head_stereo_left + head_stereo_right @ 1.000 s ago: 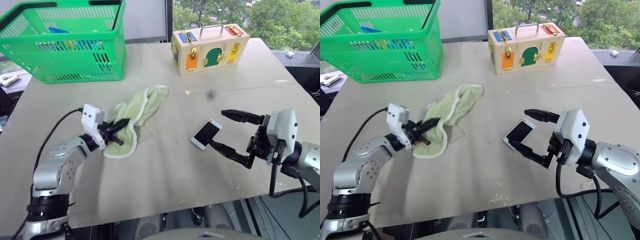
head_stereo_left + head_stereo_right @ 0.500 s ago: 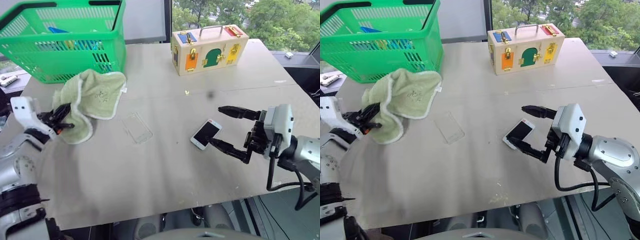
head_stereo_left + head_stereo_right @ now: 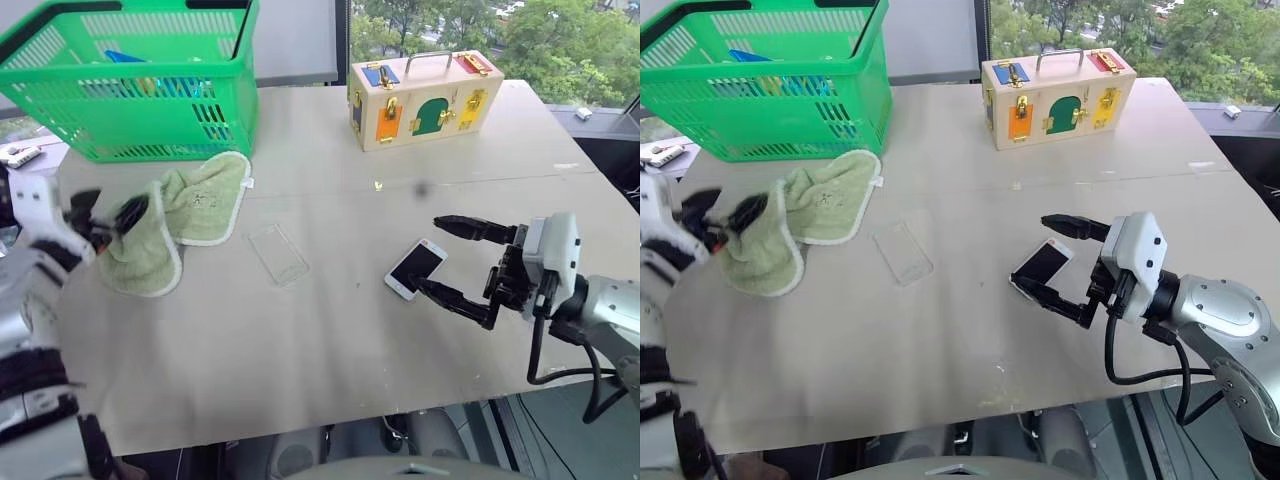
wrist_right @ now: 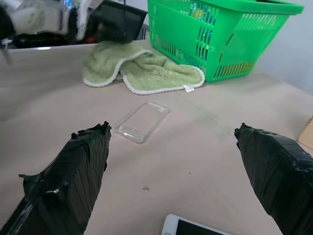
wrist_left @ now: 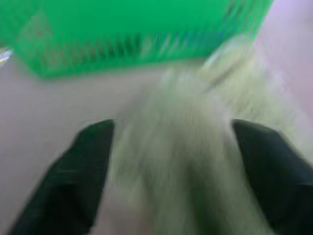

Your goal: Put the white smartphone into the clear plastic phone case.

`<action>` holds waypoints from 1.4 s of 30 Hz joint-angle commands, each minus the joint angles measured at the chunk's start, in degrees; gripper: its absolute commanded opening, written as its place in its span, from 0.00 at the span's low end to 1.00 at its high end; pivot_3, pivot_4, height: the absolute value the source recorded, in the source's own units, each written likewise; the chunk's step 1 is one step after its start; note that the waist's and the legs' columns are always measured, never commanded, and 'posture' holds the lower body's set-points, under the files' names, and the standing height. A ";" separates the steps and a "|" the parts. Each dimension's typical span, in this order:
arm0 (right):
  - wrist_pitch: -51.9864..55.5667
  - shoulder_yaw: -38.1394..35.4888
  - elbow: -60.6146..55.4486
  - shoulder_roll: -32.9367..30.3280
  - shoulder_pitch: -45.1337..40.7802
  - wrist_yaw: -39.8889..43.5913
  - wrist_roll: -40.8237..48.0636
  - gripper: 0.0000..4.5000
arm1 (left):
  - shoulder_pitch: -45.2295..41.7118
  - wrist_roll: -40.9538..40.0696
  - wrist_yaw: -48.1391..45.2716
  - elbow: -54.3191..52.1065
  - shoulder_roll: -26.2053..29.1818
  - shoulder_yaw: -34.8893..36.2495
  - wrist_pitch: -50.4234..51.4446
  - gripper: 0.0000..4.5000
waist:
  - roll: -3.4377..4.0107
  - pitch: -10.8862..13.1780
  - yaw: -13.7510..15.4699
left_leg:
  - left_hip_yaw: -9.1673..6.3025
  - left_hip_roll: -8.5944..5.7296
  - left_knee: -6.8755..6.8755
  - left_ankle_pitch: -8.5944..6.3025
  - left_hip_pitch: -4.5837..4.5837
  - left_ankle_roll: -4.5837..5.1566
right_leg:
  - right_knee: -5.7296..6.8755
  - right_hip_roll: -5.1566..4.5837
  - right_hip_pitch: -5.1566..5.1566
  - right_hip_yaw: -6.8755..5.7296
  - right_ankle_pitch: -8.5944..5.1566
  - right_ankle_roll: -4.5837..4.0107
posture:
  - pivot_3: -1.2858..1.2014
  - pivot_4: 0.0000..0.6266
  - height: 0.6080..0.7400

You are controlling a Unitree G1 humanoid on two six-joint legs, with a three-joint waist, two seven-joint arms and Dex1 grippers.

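1. White smartphone [image 3: 415,268] lies flat and screen-up on the table [image 3: 330,360], toward the robot's right. The right gripper [image 3: 452,260] hangs just beside it with its jaws spread wide, one finger ahead of the phone and one behind, holding nothing.
2. Clear plastic phone case [image 3: 278,254] lies flat in the middle of the table, uncovered, well apart from the phone on the robot's left of it.
3. Green towel [image 3: 170,220] sits crumpled further left, clear of the case. The left gripper [image 3: 105,212] is at its near edge with fingers parted; the towel looks released, though the blur makes contact hard to judge.
4. The step in hand appears to be clearing the towel off the case, with the case now exposed and ready. The next move likely calls for the left gripper to reach for the clear case, so that the phone can go into it.
5. Green basket [image 3: 60,130] stands at the far left, holding blue and yellow items too small to identify.
6. Wooden latch box [image 3: 425,95] stands closed at the far edge.
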 commanded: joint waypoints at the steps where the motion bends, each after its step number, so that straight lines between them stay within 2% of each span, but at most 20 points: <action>1: -1.90 -0.50 -0.75 0.53 -0.17 0.10 -0.71 1.00 | -1.62 -4.37 -10.71 -9.73 2.91 -5.35 4.08 0.99 | 0.01 0.00 -0.30 | 0.06 -0.02 -0.01 0.00 0.02 0.00 | -0.01 -0.02 0.00 0.06 0.00 0.00 | 0.52 0.24 1.00; 4: -2.35 -0.04 -0.81 1.28 0.18 -0.58 -1.86 1.00 | -0.56 -5.53 -20.11 -13.99 5.28 -10.63 6.26 0.99 | 0.02 0.01 -0.73 | 0.14 -0.11 -0.03 0.00 0.05 0.00 | -0.01 -0.04 -0.01 0.12 0.00 0.01 | 0.52 0.24 1.00; 7: -2.58 0.04 -1.68 1.74 1.32 -1.06 -2.50 1.00 | -0.70 -2.29 -31.19 -13.62 8.06 -17.65 2.63 0.99 | 0.04 0.02 -0.92 | 0.15 -0.14 -0.07 0.00 0.08 0.00 | 0.00 0.15 -0.04 0.13 -0.01 0.01 | 0.52 0.24 1.00; 15: -2.72 -1.31 -4.67 1.89 6.26 -2.51 -3.60 1.00 | -14.68 8.44 -45.50 2.84 4.86 -30.35 -12.15 0.99 | 0.10 0.03 0.40 | 0.15 -0.14 0.04 0.01 0.02 0.00 | 0.08 0.24 0.00 0.02 0.02 -0.09 | 0.52 0.24 1.00; 19: -2.76 -1.78 -6.90 1.82 9.37 -3.47 -4.27 1.00 | -19.20 9.52 -46.98 9.36 4.22 -37.35 -20.01 0.99 | 0.08 0.03 0.18 | 0.12 -0.19 0.15 0.00 -0.03 0.02 | 0.04 0.22 -0.02 0.20 0.03 -0.06 | 0.52 0.24 1.00; 22: -2.85 -2.71 -8.58 1.62 12.41 -3.78 -4.66 1.00 | -21.02 9.45 -46.98 12.94 5.74 -43.47 -26.38 0.99 | 0.08 0.03 -0.03 | 0.12 -0.19 0.16 -0.01 -0.06 0.04 | 0.03 0.22 -0.03 0.22 0.03 -0.05 | 0.52 0.24 1.00; 28: -3.67 -5.28 -9.65 0.29 17.54 -1.68 -5.10 1.00 | -26.15 10.78 -46.98 22.88 5.92 -52.91 -37.15 0.99 | 0.07 0.02 -0.27 | 0.12 -0.16 0.18 -0.01 -0.06 0.04 | 0.07 0.25 -0.02 0.15 0.03 -0.05 | 0.52 0.24 1.00; 34: -4.40 -6.42 -9.07 0.06 17.99 -1.46 -5.38 1.00 | -28.64 15.21 -46.98 31.25 2.59 -57.26 -43.86 0.99 | 0.06 0.02 -0.28 | 0.02 -0.16 0.45 -0.01 -0.04 0.04 | 0.29 0.23 -0.02 0.19 0.03 -0.05 | 0.52 0.24 1.00; 38: -4.71 -5.92 -8.63 0.29 17.59 -1.62 -5.79 1.00 | -30.09 24.78 -44.92 39.35 -0.70 -57.38 -51.21 0.99 | 0.02 -0.04 0.00 | 0.01 -0.15 0.58 -0.01 -0.07 0.05 | 0.37 0.23 0.00 0.15 0.03 -0.06 | 0.52 0.24 1.00; 39: -4.84 -5.60 -8.48 0.34 17.42 -1.68 -6.12 1.00 | -30.23 25.57 -44.50 40.61 -1.73 -56.86 -51.74 0.88 | 0.07 -0.08 0.06 | 0.02 -0.16 0.59 -0.01 -0.05 0.05 | 0.39 0.22 0.02 0.15 0.02 -0.06 | 0.52 0.24 1.00; 41: -4.89 -5.24 -8.43 0.39 17.12 -1.83 -6.40 1.00 | -30.26 24.77 -45.46 41.46 -3.63 -55.03 -49.75 0.76 | 0.57 -0.38 0.38 | 0.02 -0.19 0.60 -0.01 0.09 0.05 | 0.46 0.18 0.12 0.17 0.02 -0.06 | 0.52 0.24 1.00; 42: -4.71 -5.49 -8.53 0.34 16.91 -1.91 -6.09 1.00 | -29.99 22.90 -46.24 40.21 -3.80 -54.68 -47.05 0.65 | 0.67 -0.44 0.47 | -0.01 -0.19 0.62 -0.01 0.19 0.06 | 0.52 0.14 0.20 0.16 0.02 -0.06 | 0.52 0.24 1.00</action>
